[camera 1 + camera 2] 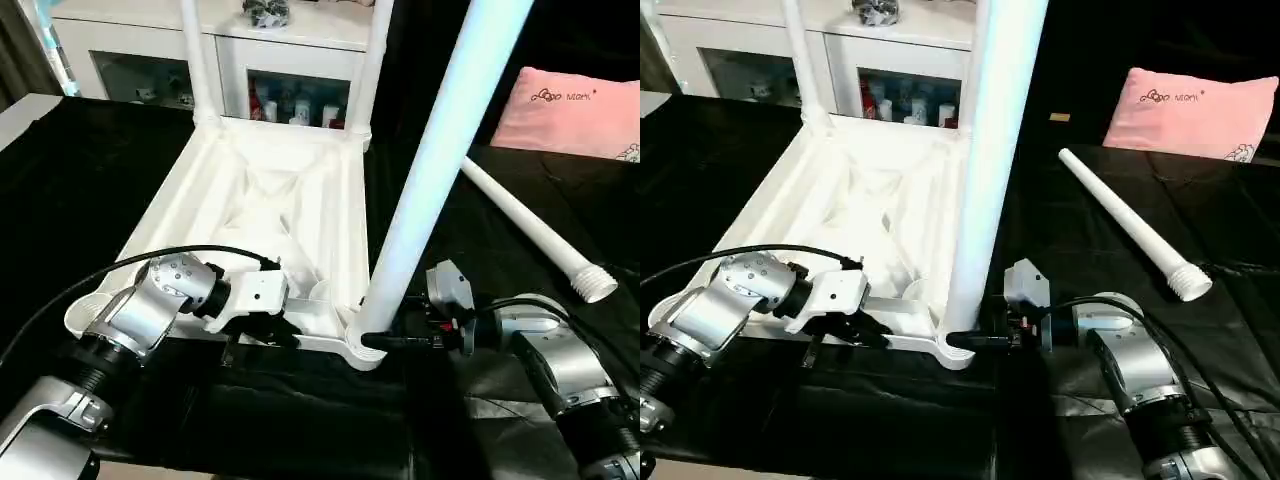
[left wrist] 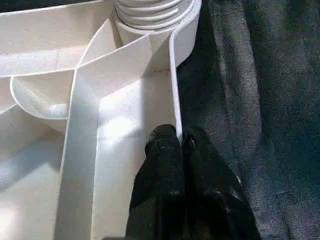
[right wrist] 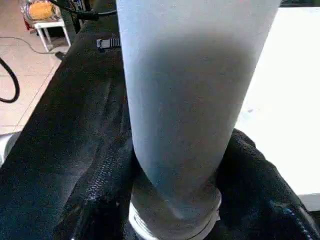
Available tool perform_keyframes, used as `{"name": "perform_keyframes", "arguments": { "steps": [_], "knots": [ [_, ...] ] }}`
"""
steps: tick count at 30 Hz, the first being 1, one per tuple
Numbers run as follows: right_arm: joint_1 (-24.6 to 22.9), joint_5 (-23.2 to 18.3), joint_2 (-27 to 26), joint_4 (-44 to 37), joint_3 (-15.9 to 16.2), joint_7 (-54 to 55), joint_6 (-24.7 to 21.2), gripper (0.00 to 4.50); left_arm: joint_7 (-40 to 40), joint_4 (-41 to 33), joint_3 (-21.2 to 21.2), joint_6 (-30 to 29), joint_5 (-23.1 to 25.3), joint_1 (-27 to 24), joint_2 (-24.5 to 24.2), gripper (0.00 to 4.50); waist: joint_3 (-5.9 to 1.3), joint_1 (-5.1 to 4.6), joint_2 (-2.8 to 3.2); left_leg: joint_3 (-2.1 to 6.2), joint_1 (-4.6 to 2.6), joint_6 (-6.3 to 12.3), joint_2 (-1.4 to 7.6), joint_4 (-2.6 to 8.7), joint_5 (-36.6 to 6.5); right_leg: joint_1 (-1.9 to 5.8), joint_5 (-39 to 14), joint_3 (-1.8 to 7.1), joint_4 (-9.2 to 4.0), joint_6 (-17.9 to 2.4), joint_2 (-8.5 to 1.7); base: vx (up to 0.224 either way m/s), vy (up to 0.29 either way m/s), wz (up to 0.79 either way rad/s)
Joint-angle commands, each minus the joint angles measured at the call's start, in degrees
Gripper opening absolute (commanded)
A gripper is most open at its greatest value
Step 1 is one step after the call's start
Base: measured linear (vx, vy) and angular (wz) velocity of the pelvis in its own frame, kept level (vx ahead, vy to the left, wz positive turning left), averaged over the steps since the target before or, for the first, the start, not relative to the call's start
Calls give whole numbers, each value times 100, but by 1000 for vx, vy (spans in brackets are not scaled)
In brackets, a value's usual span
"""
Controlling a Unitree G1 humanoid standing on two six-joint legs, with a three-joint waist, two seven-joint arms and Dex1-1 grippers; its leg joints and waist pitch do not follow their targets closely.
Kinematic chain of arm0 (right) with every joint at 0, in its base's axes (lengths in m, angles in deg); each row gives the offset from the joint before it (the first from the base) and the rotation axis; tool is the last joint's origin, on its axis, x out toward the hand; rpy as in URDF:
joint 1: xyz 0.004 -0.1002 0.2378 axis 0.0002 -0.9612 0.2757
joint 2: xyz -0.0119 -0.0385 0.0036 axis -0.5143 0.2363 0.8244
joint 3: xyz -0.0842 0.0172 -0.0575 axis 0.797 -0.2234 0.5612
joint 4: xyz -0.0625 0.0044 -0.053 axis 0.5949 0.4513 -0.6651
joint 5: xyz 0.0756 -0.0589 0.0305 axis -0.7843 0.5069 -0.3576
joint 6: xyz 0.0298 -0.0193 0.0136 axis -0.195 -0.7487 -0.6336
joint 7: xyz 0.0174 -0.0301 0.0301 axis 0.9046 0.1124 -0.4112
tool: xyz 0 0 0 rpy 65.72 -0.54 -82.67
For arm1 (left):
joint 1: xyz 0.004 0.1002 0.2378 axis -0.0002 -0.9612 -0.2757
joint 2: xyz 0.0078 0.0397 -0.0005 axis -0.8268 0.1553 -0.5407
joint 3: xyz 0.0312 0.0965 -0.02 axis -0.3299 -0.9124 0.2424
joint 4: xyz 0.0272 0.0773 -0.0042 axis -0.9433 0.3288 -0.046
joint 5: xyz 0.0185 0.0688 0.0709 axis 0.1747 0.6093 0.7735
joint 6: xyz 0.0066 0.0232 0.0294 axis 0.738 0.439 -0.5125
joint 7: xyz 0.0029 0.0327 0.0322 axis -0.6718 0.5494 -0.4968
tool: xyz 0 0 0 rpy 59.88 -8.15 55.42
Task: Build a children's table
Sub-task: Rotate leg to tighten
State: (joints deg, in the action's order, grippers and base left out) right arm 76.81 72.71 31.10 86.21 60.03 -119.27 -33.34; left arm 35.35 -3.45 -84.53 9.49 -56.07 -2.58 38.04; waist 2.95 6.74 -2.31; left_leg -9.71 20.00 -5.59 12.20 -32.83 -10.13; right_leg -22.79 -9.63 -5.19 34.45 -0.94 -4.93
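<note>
The tabletop [image 1: 270,215] lies upside down on the black cloth [image 1: 480,230], with its ribbed underside facing up. Behind it stands a white cabinet [image 1: 150,55] with glass doors; its top is cut off by the picture edge. Two legs [image 1: 196,60] stand in the far corner sockets, and their upper parts go out of the frame. A third leg [image 1: 430,170] stands in the near right corner socket [image 1: 365,345] and leans a little; its upper end is also cut off. The fourth leg [image 1: 1130,225] lies loose on the cloth to the right, well apart from the tabletop, with its threaded end toward the robot. A pink cushion [image 1: 1195,100] rests farther back on the right.

The right gripper [image 3: 175,200] has one black finger [image 3: 260,180] on each side of the base of the third leg, just above the thread. Whether the pads really press on the tube is hard to see, because the leg hides them.

The left gripper [image 2: 182,142] is closed on the thin near rim [image 2: 175,100] of the tabletop, beside the socket, with one finger on each side of the wall.
</note>
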Motion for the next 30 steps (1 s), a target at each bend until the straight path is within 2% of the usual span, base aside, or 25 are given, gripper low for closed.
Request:
{"name": "perform_keyframes", "arguments": {
  "steps": [1, 6, 8, 9, 10, 13, 15, 17, 18, 25, 27, 30],
  "knots": [
    [-143, 94, 18, 15, 200, -110, -55, 206, 211, 48, -294, 110, 212, -29, 19, 0, -384, -12, 70, -12, -20, 152, 118, 353, -1268, 304, -1245, 282, -354, -1141, -311, 0, 0, 0],
    [-150, 185, -3, -7, 208, 4, 37, 205, 213, 86, -300, 123, 224, -9, 22, 0, -388, -12, 68, -13, -17, 151, 113, 350, -1263, 308, -1228, 279, -354, -1144, -307, 0, 0, 0],
    [-112, 133, -42, 22, 179, 60, -138, 205, 210, 97, -301, 123, 227, 1, 26, 0, -378, -18, 75, -7, -18, 133, 113, 361, -1350, 305, -1398, 277, -371, -1099, -310, 0, 0, 0],
    [-72, 31, -40, 37, 158, 26, -392, 239, 210, 105, -302, 124, 229, 9, 26, 0, -374, -22, 72, -8, -22, 134, 107, 363, -1372, 307, -1459, 275, -380, -1085, -299, 0, 0, 0],
    [-69, 26, -41, 39, 155, 28, -403, 260, 210, 106, -302, 125, 229, 10, 26, 0, -373, -20, 73, -7, -20, 132, 109, 365, -1390, 307, -1505, 274, -385, -1073, -303, 0, 0, 0],
    [-40, -43, -38, 24, 122, 42, -560, 280, 208, 111, -300, 122, 227, 19, 29, 0, -383, -14, 76, -4, -30, 109, 118, 360, -1395, 299, -1543, 278, -387, -1052, -313, 0, 0, 0],
    [-42, -50, -29, 16, 111, 47, -552, 315, 212, 101, -299, 115, 223, 18, 29, 0, -392, -8, 74, -5, -21, 112, 117, 356, -1325, 305, -1406, 277, -371, -1077, -313, 0, 0, 0],
    [-44, -88, -7, 1, 82, 40, -596, 317, 216, 101, -299, 114, 221, 21, 32, 0, -396, -10, 75, -6, -20, 116, 115, 353, -1294, 306, -1340, 275, -362, -1095, -308, 0, 0, 0],
    [-42, -105, -3, -11, 63, 37, -635, 327, 220, 111, -298, 119, 219, 27, 32, 0, -398, -6, 91, -8, -20, 121, 116, 349, -1274, 306, -1283, 279, -358, -1118, -309, 0, 0, 0],
    [-62, -141, 17, -79, 19, 42, -735, 392, 222, 130, -299, 117, 224, 52, 42, 0, -394, -8, 87, -8, -20, 104, 117, 354, -1343, 306, -1344, 274, -364, -1113, -309, 0, 0, 0],
    [-72, -59, 9, -62, 6, 143, -580, 414, 223, 122, -299, 107, 224, 51, 45, 0, -395, -8, 84, -8, -22, 100, 116, 353, -1327, 302, -1324, 275, -364, -1110, -311, 0, 0, 0],
    [-85, 35, 8, -67, 3, 228, -405, 414, 230, 116, -299, 99, 223, 52, 43, 0, -395, -11, 81, -9, -18, 90, 109, 351, -1322, 306, -1349, 277, -367, -1095, -314, 0, 0, 0]
  ]
}}
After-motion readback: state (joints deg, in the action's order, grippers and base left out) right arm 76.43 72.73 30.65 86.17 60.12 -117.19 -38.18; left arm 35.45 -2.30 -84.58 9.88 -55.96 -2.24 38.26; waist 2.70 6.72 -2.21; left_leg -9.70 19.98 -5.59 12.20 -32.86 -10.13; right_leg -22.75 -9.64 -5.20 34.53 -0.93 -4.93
